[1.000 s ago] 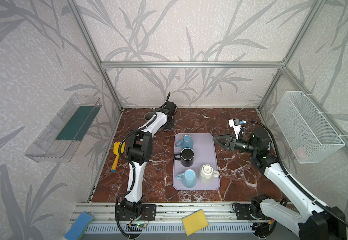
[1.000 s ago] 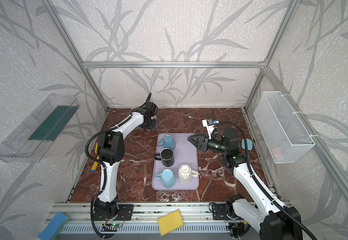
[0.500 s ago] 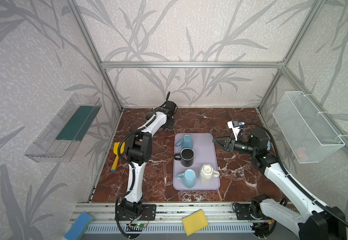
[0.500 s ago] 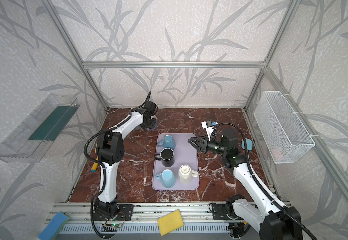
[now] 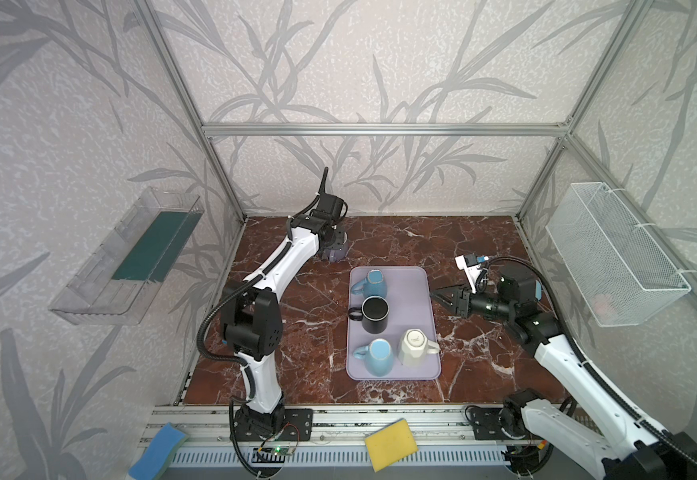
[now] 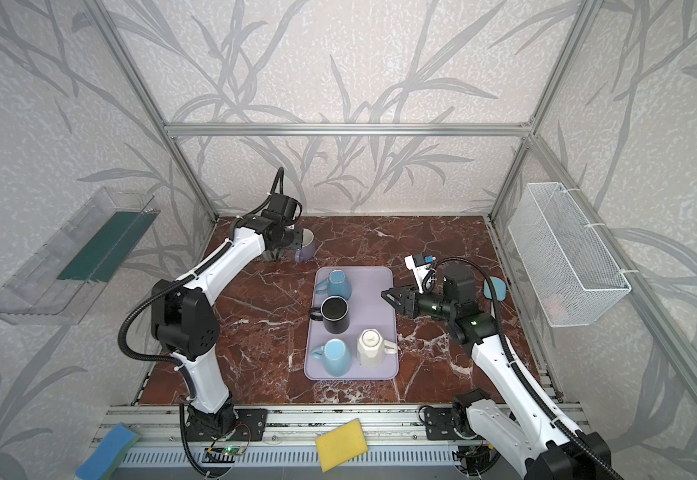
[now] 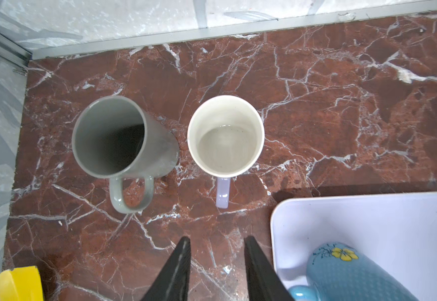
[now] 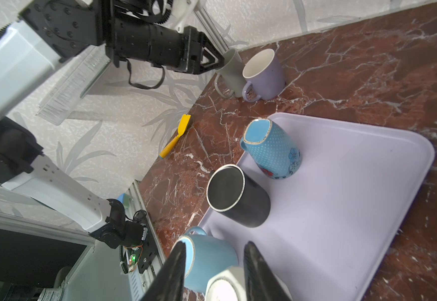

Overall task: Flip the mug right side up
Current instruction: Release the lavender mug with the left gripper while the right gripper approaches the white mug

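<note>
Hovering my left fingers and right fingers, both spread, empty.
Left near tabletop's back-left corner; right by tray's right edge.

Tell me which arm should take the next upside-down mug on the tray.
Right, probably. The right gripper is open at the tray's edge, the inverted white mug ahead of it; the left gripper sits back by the upright lavender mug.

Was pretty clearly a robotics lab cell: aluminium frame across the upper middle, leaf-print panels behind it, left arm bolted to a rail along the bottom edge.
</note>
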{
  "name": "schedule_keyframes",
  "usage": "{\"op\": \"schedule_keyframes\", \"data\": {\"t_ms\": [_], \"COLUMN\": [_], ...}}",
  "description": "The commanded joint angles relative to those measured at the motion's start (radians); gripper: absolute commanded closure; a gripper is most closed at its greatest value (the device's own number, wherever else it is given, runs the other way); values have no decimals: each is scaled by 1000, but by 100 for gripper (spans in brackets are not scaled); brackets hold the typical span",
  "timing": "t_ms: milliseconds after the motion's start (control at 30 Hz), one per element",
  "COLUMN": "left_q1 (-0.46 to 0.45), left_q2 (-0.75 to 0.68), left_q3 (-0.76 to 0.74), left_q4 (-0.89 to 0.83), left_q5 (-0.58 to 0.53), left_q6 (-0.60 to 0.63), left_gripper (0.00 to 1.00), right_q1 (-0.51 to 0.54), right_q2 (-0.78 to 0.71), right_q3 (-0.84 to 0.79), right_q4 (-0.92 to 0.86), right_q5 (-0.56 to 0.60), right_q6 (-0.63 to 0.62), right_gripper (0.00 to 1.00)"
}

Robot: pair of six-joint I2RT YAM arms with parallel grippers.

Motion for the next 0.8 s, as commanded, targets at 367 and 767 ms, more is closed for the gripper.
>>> {"op": "schedule_keyframes", "data": {"t_ms": [367, 767], "left_q1": [-65, -117], "left_q2": [-320, -461], "left_q3": [-400, -544], "left_q4": [195, 241], "left_q5": [115, 156], "left_q6": [-133, -212], "left_gripper": [62, 62], "right_q1": [128, 180], "right_q2": [-291, -371], "right_q3": [-188, -278], "right_q4": [-273, -281], "right_q5": [245, 247], "right_q6": [11, 56], "right_gripper": [58, 55]}}
